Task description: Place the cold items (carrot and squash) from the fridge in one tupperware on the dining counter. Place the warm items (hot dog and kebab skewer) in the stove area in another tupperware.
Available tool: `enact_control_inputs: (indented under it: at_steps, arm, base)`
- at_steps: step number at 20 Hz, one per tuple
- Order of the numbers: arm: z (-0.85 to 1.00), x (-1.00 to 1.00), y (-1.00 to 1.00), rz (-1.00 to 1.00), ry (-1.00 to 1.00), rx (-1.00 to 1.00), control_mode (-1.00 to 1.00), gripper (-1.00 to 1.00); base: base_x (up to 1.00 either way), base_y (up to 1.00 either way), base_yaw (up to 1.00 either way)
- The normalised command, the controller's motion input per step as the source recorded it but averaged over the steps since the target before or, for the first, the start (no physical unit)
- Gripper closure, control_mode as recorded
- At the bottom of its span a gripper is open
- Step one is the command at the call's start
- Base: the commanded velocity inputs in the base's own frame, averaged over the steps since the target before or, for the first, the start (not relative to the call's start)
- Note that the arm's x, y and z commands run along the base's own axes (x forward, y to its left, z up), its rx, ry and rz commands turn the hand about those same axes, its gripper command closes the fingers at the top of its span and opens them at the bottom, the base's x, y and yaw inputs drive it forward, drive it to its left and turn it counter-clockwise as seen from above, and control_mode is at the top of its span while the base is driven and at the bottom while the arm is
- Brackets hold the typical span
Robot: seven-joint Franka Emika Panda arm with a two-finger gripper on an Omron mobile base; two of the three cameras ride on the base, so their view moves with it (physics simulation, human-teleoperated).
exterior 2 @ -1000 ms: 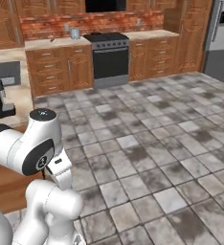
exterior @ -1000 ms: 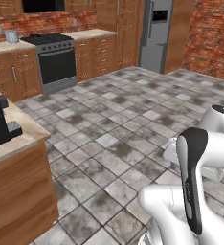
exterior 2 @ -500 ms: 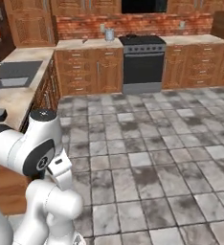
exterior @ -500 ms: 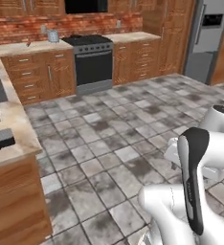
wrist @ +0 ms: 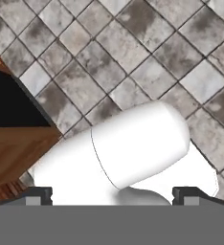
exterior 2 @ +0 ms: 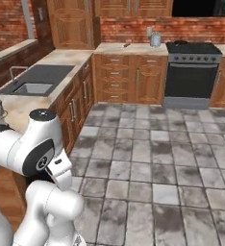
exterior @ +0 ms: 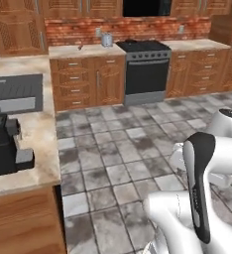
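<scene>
While turning left on grey stone floor tiles (exterior: 113, 149) in mid-kitchen, faces a long run of wooden cabinets (exterior 2: 119, 77) under a red brick wall (exterior: 88, 32). Beige counter (exterior: 38, 129) running along the left side and turning across the back. Black stove (exterior: 146, 69) set into the back run, between cabinet fronts. Dark sink (exterior 2: 32, 81) sunk into the side counter, with a tap at its far edge. Black coffee machine (exterior: 1, 144) standing on the near end of that counter. White arm (exterior: 202, 173) folded low over the base, elbow up, well apart from every counter. Metal kettle (exterior 2: 156, 38) upright on the back counter, just left of the stove. Small reddish item (exterior 2: 127, 44) lying on the same counter, left of the kettle; possibly one of the warm foods, too small to name. Gripper (wrist: 113, 196) pointing down at the floor tiles, jaws spread wide, holding nothing.
</scene>
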Motion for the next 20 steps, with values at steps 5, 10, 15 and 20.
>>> enact_control_inputs:
  at_steps: [5, 10, 15, 20]
  arm:
    - [0.00, 0.00, 0.00, 0.00, 0.00, 0.00, 1.00, -1.00]
    - [0.00, 0.00, 0.00, 0.00, 0.00, 0.00, 1.00, -1.00]
    - [0.00, 0.00, 0.00, 0.00, 0.00, 0.00, 1.00, -1.00]
    - [0.00, 0.00, 0.00, 0.00, 0.00, 0.00, 1.00, -1.00]
  base:
    - [1.00, -0.76, 0.26]
    - [1.00, -0.69, 0.26]
    - [1.00, -0.65, 0.23]
    - [1.00, -0.67, 0.21]
